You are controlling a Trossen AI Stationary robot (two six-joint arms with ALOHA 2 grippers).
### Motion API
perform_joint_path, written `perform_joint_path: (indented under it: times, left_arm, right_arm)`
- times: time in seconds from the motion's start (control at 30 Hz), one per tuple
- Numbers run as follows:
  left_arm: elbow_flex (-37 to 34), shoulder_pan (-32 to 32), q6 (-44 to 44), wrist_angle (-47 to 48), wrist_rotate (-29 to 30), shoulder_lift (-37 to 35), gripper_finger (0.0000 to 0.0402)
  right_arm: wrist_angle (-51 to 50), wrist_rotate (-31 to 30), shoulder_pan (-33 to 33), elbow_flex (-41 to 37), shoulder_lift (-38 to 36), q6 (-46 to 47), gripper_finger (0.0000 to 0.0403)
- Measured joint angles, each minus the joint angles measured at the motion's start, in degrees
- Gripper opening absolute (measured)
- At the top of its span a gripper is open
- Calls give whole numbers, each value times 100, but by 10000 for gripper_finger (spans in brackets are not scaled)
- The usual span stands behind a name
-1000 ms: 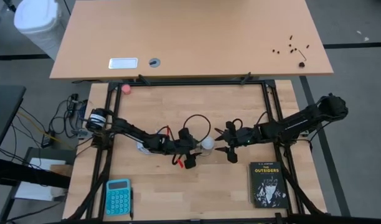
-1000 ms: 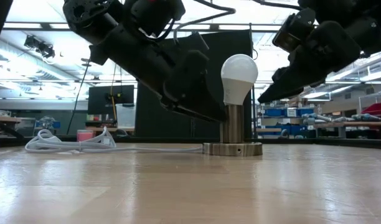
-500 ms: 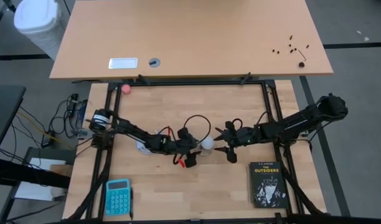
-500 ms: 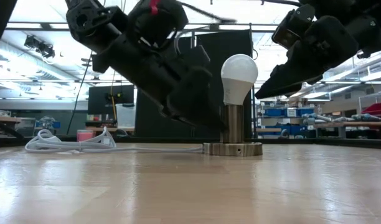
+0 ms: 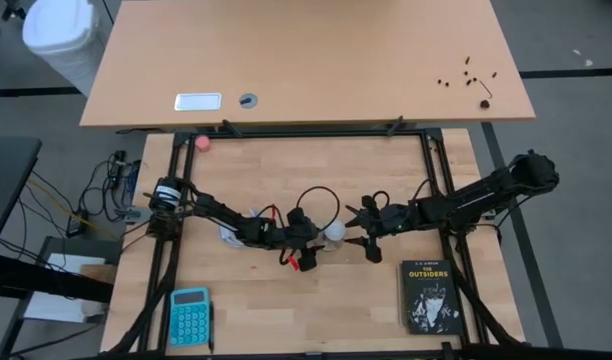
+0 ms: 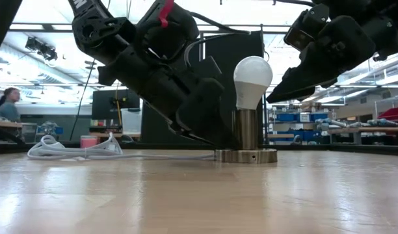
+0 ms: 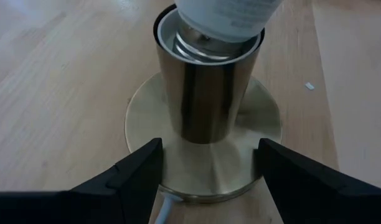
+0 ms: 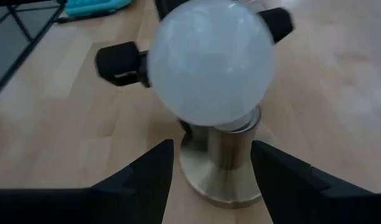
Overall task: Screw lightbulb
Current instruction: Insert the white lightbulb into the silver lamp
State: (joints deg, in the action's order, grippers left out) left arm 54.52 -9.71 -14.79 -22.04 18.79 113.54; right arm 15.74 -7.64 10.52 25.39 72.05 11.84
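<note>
The white lightbulb (image 6: 253,78) stands with its base in the brass socket (image 6: 246,130), leaning a little; the socket's round disc (image 6: 246,156) rests on the wooden table. My left gripper (image 7: 208,158) is open and low, slanting down from the table's left. Its fingers stand at either side of the socket's tube (image 7: 206,93), over the disc (image 7: 265,118). My right gripper (image 8: 212,158) is open on the bulb's right (image 5: 358,233), higher up. In its wrist view the bulb (image 8: 209,62) fills the space beyond its fingers, apart from them. My left gripper has its fingertips (image 7: 147,165) right at the near rim of the socket's disc (image 7: 178,186). I cannot tell whether they touch it. They are apart from the tube.
The socket's white cord (image 6: 69,149) lies coiled on the table to the left. A black book (image 5: 428,296) lies near right, a teal calculator (image 5: 190,315) near left, a pink ball (image 5: 202,143) at the far left. Black frame rails (image 5: 441,190) border the worktop.
My left gripper has sunk and moved in toward the foot of the socket, staying open. My right gripper has kept still.
</note>
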Motion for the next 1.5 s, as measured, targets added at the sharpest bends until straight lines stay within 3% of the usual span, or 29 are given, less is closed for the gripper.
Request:
perform_joint_path:
  times: [0.5,0.83,0.9,1.03,1.2,1.3,1.5]
  left_arm:
    - [-4,1,-45,8,-7,14,270]
    - [-15,2,-33,-66,-19,22,270]
    - [-15,2,-37,-69,-19,22,270]
    - [-15,2,-39,-76,-20,24,271]
    - [-17,2,-42,-81,-22,26,271]
    - [-17,2,-44,-81,-22,25,271]
    - [-22,2,-46,-166,-18,31,271]
  right_arm:
    - [36,-36,138,0,0,39,222]
    - [496,-1530,622,2,493,-12,221]
    - [698,-1602,627,2,611,-210,223]
    - [1037,-1513,598,4,799,-514,240]
    - [882,-1473,487,4,788,-645,290]
    - [143,-1266,426,177,593,-696,325]
    - [-2850,-1114,342,1470,442,-603,369]
